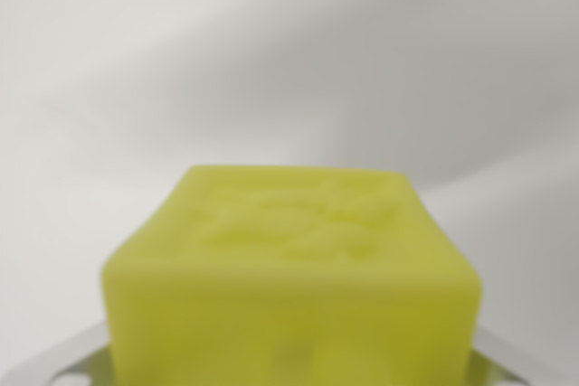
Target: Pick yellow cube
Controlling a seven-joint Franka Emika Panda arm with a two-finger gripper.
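The cube (294, 282) fills the lower centre of the frame, blurred from closeness, its embossed top face towards the camera. Metal parts peek out at both lower corners beside it, likely the jaws flanking it for a grasp; whether they pinch it I cannot tell. Behind is plain pale backdrop.
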